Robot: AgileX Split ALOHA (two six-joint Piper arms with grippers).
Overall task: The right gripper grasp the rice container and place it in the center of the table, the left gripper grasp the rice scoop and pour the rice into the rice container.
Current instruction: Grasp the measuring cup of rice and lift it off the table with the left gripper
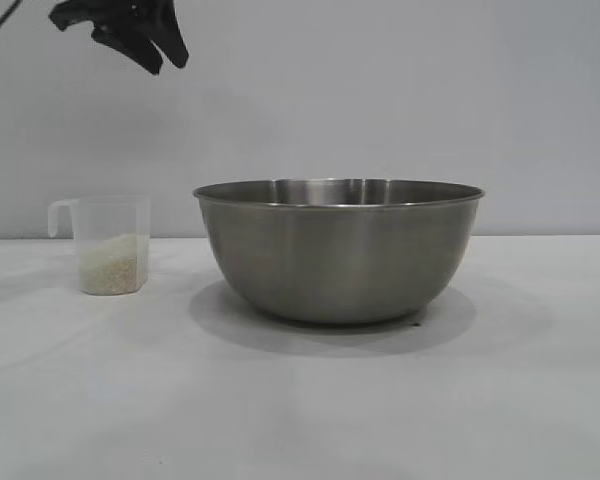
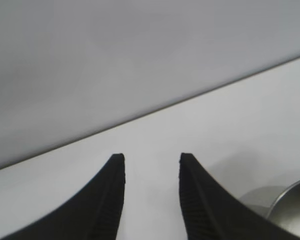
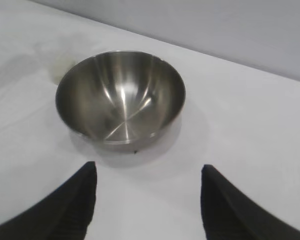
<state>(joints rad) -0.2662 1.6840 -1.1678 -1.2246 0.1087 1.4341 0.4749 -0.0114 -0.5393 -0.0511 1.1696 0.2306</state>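
The rice container [image 1: 338, 255], a large steel bowl, stands empty near the middle of the table [image 1: 300, 410]. The rice scoop [image 1: 110, 245], a clear plastic cup with its handle to the left, stands upright to the left of the bowl, with rice [image 1: 110, 270] in its lower part. My left gripper [image 1: 168, 62] hangs high above the scoop, open and empty; its wrist view shows the fingers apart [image 2: 151, 157] over bare table, with the bowl's edge [image 2: 295, 200] at the side. My right gripper [image 3: 149, 167] is open and empty, back from the bowl [image 3: 121, 95], and is out of the exterior view.
A plain grey wall [image 1: 380, 90] runs behind the table. Bare white tabletop lies in front of the bowl and to its right.
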